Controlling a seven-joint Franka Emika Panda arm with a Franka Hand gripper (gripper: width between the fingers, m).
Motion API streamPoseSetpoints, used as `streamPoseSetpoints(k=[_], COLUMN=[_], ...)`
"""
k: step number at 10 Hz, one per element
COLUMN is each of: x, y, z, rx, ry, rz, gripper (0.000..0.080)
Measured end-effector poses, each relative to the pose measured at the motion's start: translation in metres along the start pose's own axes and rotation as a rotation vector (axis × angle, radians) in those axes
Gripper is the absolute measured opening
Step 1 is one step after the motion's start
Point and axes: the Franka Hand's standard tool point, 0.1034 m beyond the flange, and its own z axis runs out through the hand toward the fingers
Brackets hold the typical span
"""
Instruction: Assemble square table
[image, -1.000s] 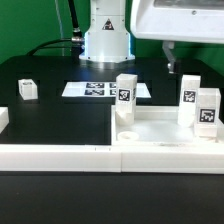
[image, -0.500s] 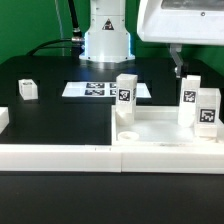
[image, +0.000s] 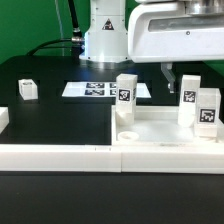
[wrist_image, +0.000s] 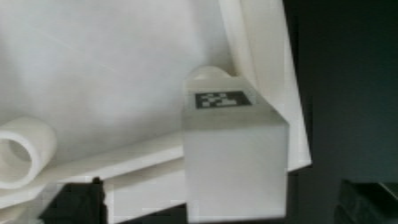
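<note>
The white square tabletop (image: 160, 128) lies at the exterior view's right, rim up. Three tagged white legs stand on it: one at the far-left corner (image: 125, 97) and two close together at the right (image: 190, 101) (image: 207, 108). My gripper (image: 180, 72) hangs open just above the right pair. In the wrist view one tagged leg (wrist_image: 231, 150) stands between my dark fingertips (wrist_image: 80, 200), apart from both, with the tabletop (wrist_image: 107, 70) behind it. A round socket (wrist_image: 18, 150) shows beside it. My gripper (wrist_image: 222, 205) holds nothing.
One loose leg block (image: 27, 89) sits at the exterior view's left, and another white part (image: 3, 118) lies at the far left edge. The marker board (image: 100, 90) lies in front of the robot base (image: 105, 35). Long white rails (image: 60, 155) run along the front.
The hand has come down a little over the right pair of legs. The legs and tabletop have not moved.
</note>
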Motion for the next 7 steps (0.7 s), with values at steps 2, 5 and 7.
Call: streamPoseSetpoints(k=[2, 5, 7], x=[-0.0005, 0.0003, 0.0004], y=[0.0003, 0.0016, 0.002], z=[0.0077, 0.0098, 0.0099], rx=[-0.013, -0.024, -0.023], ry=[0.001, 0.004, 0.004], rz=[0.028, 0.057, 0.117], gripper=[0.0649, 0.0649, 0.0359])
